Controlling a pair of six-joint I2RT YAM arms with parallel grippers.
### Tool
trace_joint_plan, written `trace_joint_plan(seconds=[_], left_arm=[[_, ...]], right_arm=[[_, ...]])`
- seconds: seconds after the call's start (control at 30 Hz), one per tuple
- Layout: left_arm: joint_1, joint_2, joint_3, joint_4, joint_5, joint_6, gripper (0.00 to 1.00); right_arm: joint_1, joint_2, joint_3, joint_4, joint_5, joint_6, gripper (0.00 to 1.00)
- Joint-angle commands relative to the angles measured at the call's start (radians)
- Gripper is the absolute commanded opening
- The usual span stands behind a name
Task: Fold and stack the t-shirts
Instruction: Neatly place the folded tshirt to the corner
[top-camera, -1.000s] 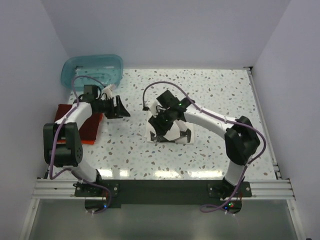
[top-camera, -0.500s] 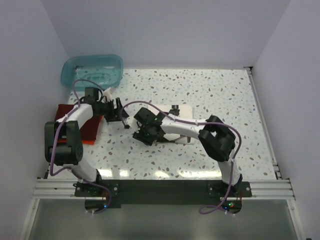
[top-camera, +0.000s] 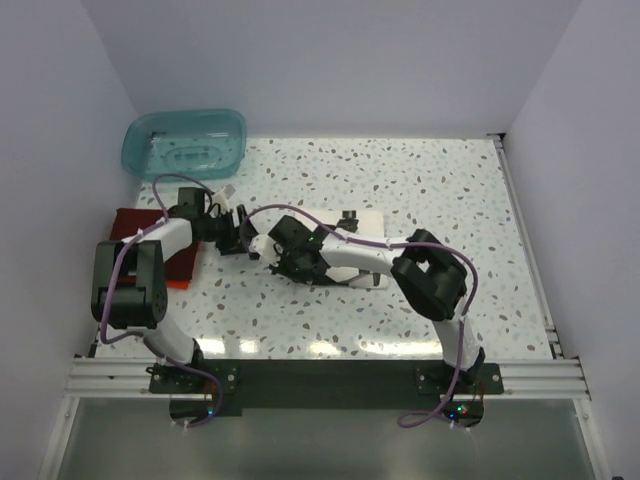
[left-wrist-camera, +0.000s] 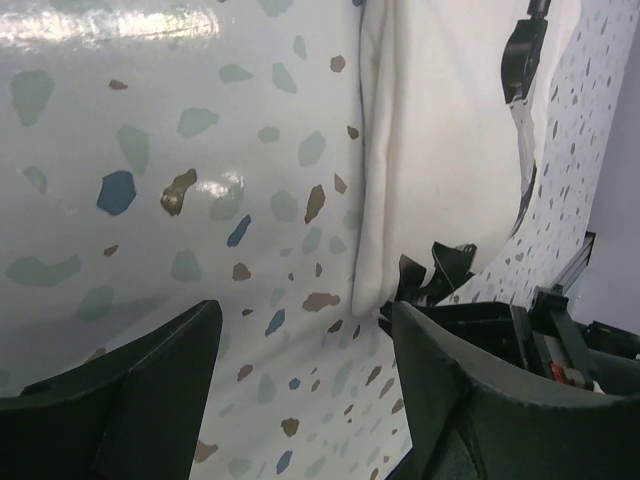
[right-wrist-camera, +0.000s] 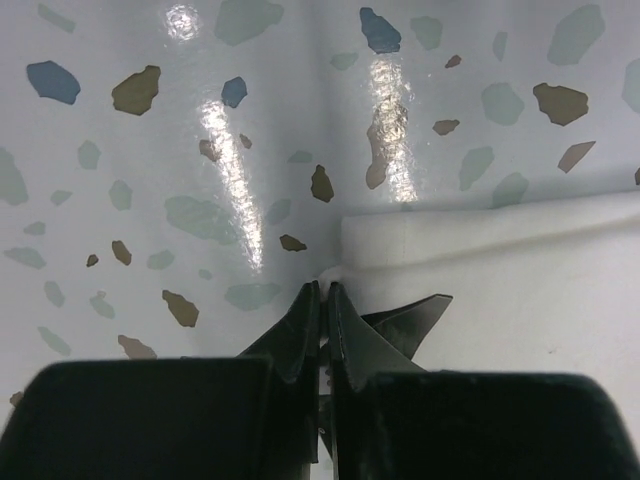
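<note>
The cream-white t-shirt (top-camera: 372, 222) lies folded in the middle of the table, largely under my right arm. My right gripper (top-camera: 277, 262) is down at its near-left corner. In the right wrist view the right gripper (right-wrist-camera: 327, 287) is shut, pinching the corner of the white t-shirt (right-wrist-camera: 500, 290). My left gripper (top-camera: 238, 236) hovers just left of that corner. In the left wrist view the left gripper (left-wrist-camera: 305, 325) is open with only tabletop between its fingers, and the white t-shirt (left-wrist-camera: 430, 150) lies ahead. The dark red t-shirt (top-camera: 180, 262) lies folded at the left edge, with an orange edge (top-camera: 176, 284) beneath it.
A translucent teal tub (top-camera: 185, 142) stands at the back left corner. White walls close in the speckled table (top-camera: 450, 190) on the left, back and right. The right arm's cable loops over the white shirt.
My right arm has swung left and down from above the white shirt to its near-left corner and shut on it. The left gripper has edged toward that corner and opened a little wider.
</note>
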Motion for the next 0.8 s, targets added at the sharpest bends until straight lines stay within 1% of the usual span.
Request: trace_joint_plan(seconds=[0.0, 0.13, 0.27, 0.4, 0.43, 0.53, 0.67, 0.77], left_arm=[[-0.061, 0.022, -0.022, 0.165, 0.064, -0.106, 0.74], [-0.103, 0.085, -0.032, 0.276, 0.099, -0.200, 0.76], [-0.143, 0.149, -0.035, 0.446, 0.130, -0.335, 0.78], [-0.179, 0.188, -0.042, 0.547, 0.138, -0.439, 0.81], [-0.187, 0.195, -0.043, 0.561, 0.139, -0.458, 0.85], [-0.213, 0.221, -0.071, 0.653, 0.141, -0.557, 0.89], [-0.245, 0.247, -0.112, 0.761, 0.135, -0.669, 0.89], [-0.259, 0.270, -0.124, 0.796, 0.130, -0.721, 0.86]], right_arm=[[-0.023, -0.095, -0.010, 0.035, -0.079, -0.034, 0.00], [-0.049, -0.153, -0.018, 0.035, -0.134, -0.049, 0.00], [-0.064, -0.192, -0.033, 0.030, -0.194, -0.057, 0.00], [-0.071, -0.209, -0.032, 0.035, -0.223, -0.053, 0.00], [-0.069, -0.210, -0.029, 0.035, -0.230, -0.050, 0.00], [-0.072, -0.204, -0.001, 0.035, -0.248, -0.043, 0.00], [-0.072, -0.173, 0.040, 0.036, -0.254, -0.039, 0.00], [-0.071, -0.144, 0.071, 0.038, -0.248, -0.026, 0.00]])
